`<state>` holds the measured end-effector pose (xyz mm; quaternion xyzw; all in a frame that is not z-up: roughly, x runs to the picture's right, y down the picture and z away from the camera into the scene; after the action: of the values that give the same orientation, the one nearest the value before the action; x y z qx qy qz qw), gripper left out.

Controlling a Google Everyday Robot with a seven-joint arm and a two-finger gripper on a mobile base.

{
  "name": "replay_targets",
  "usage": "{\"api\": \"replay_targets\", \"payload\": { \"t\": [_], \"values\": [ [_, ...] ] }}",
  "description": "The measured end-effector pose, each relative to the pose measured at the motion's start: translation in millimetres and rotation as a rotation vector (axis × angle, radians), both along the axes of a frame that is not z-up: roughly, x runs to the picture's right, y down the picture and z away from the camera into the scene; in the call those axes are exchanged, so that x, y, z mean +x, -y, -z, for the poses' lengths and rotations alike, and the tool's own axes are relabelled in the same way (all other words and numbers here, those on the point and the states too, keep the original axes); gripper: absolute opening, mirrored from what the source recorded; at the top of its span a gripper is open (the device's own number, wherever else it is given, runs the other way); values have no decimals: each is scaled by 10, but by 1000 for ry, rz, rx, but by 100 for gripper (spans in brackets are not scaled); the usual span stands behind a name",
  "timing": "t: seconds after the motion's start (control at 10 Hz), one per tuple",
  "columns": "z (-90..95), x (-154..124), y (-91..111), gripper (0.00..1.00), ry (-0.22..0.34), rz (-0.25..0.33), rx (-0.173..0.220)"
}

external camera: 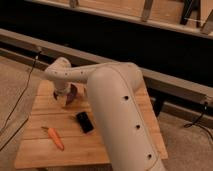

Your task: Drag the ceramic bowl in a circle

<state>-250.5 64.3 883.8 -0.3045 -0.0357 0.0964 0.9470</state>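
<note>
Ceramic bowl [73, 93] sits on the wooden table [37, 150], up and to the left of the black phone [84, 121], near it but not touching. Only part of its dark maroon body shows; the rest is hidden behind the wrist. Camera view: gripper [63, 96] is low over the tabletop, also up-left of the phone, at the bowl's left side and overlapping it in the picture. Can't tell whether it's touching the bowl. Gripper state: part open, though I can't confirm a hold on anything. White arm [117, 110] fills the frame to the right of the phone, running from the bottom edge up and bending left across the table to the wrist above the bowl. Phone lies flat, roughly mid-table, tilted a bit off the table edges. Orange carrot [55, 138] lies flat down-left of the phone, well apart from it and from the bowl. Dark cable [22, 95] hangs down left of the table, far left of the phone. Metal rail [170, 82] runs behind, above the phone.
</note>
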Motion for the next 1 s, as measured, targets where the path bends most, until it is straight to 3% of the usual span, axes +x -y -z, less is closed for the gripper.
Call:
{"api": "replay_targets", "payload": {
  "t": [0.5,1.0],
  "values": [
    [-204,-192,-254,65,12,66,-60],
    [-354,-176,-181,65,-11,75,-47]
  ]
}}
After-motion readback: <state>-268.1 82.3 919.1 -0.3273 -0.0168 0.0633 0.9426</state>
